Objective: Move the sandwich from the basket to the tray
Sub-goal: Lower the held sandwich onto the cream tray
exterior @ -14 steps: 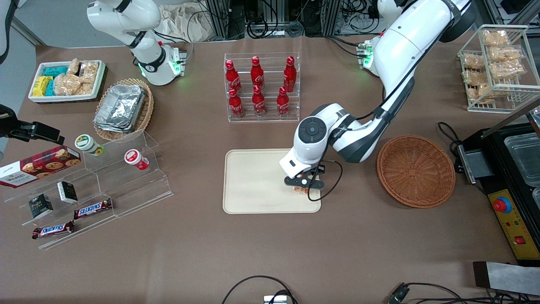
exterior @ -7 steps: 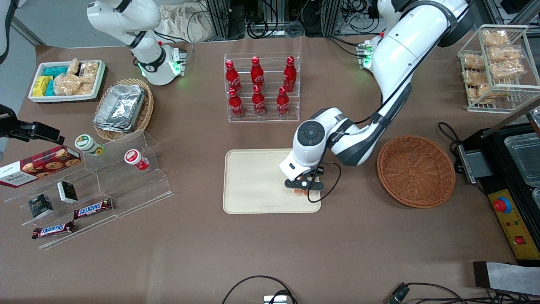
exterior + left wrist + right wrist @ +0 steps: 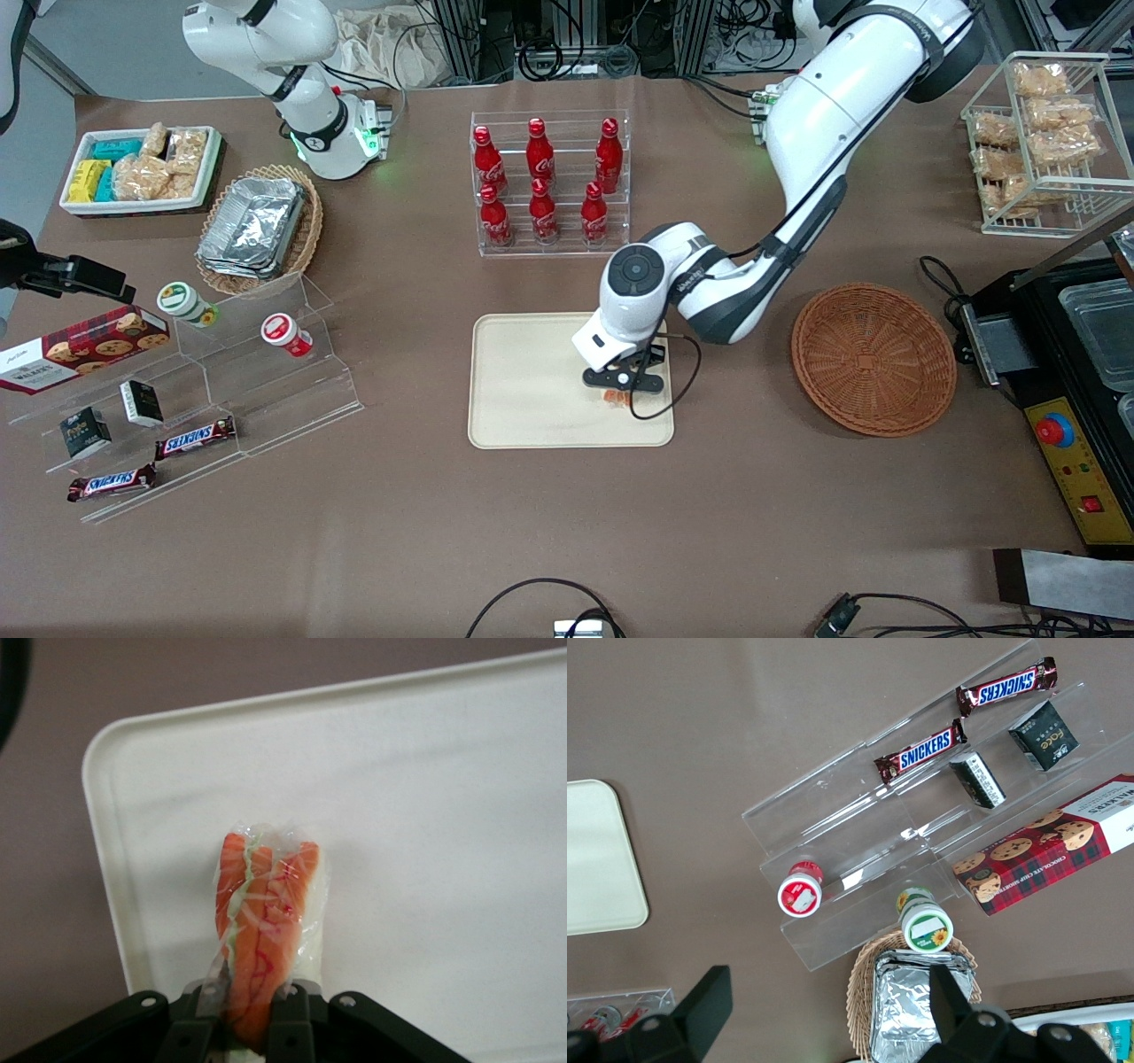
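The fingers [image 3: 291, 1014] are clamped narrowly on one end of the single sandwich [image 3: 266, 930], its clear wrap bunched between them and its orange and green cut edge facing the wrist camera. The gripper [image 3: 617, 385] hangs over the tray [image 3: 532, 390], in the part of it toward the working arm's end of the surface and nearer the tray edge closest to the front camera. In the wrist view the sandwich hangs over the tray floor close to one rounded corner; whether it touches the tray cannot be told.

One round wicker basket [image 3: 873, 358] sits on the surface well apart from the tray, toward the working arm's end, with nothing in it.

Farther from the front camera than the tray stands one clear rack with six red bottles [image 3: 541, 187], three in each of two rows. Toward the parked arm's end stands a clear stepped stand [image 3: 221, 390] carrying two Snickers bars [image 3: 195, 437], two small dark boxes [image 3: 142, 403], two lidded cups [image 3: 286, 334] and one cookie box [image 3: 84, 347].

The front view shows only a sliver of orange under the gripper, while the left wrist view shows the wrapped wedge and the grip clearly. The right wrist view shows the stepped stand's goods and one end of the tray, but neither the sandwich nor the gripper.
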Controlling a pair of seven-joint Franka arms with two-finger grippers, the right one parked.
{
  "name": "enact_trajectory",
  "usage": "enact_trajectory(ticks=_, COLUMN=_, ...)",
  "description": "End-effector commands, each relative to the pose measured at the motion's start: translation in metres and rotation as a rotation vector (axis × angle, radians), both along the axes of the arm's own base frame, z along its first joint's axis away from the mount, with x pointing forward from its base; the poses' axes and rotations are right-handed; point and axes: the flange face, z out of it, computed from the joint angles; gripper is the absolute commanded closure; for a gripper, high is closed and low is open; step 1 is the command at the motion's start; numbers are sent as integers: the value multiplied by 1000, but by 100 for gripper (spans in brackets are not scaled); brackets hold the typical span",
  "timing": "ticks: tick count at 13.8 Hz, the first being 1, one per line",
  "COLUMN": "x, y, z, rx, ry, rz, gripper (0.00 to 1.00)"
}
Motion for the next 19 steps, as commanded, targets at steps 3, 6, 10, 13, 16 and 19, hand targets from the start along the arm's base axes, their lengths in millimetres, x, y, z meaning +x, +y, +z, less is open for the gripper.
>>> enact_trajectory(ticks=3, x=7, y=-5, z=-3, rx=8, ry=-23, rz=4, gripper=90)
enact_trajectory(ticks=6, x=7, y=-4, z=-8, rx=12, ry=-16, rz=4, gripper=78)
enact_trajectory(ticks=10, x=8, y=-4, z=-7, rx=15, ry=-26, rz=4, gripper=46)
enact_trajectory(ticks=13, x=11, y=-3, z=-3, rx=11, ry=-33, rz=28, gripper=28)
enact_trajectory(ticks=16, x=16, y=-1, z=3, rx=8, ry=-46, rz=62, gripper=0)
enact_trajectory(ticks=19, x=36, y=9, z=20, rx=0, ry=-78, rz=89, gripper=0)
